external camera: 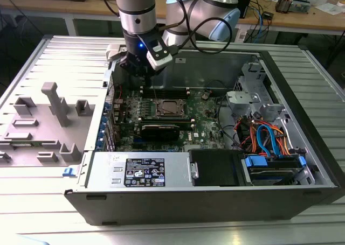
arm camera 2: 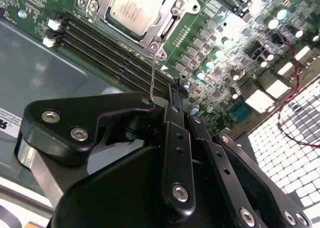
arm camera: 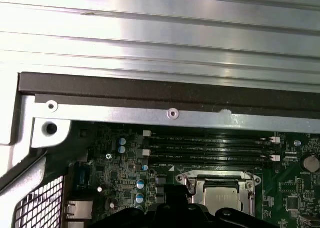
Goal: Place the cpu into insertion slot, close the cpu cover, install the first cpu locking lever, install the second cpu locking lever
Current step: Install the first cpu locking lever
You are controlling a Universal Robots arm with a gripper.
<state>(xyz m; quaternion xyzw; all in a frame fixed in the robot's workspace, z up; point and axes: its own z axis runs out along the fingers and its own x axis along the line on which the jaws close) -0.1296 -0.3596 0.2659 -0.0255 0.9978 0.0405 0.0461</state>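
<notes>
Seating a locking lever (arm camera 2: 152,70) well means, I judge, swinging the thin wire down under its catch in one smooth arc, clear of the motherboard (external camera: 205,129). In the exterior view the gripper (arm camera 2: 175,91) hangs at about eleven o'clock from the insertion slot (external camera: 156,108). Its fingers (arm camera 2: 172,118) are closed together at the wire's free end, and I cannot tell whether they pinch it. The slot holds the cpu (arm camera 2: 135,7), and the cpu cover (arm camera: 220,176) lies flat around it. The open computer case (external camera: 215,196) holds the board, with coloured cables (external camera: 269,134) at three o'clock.
</notes>
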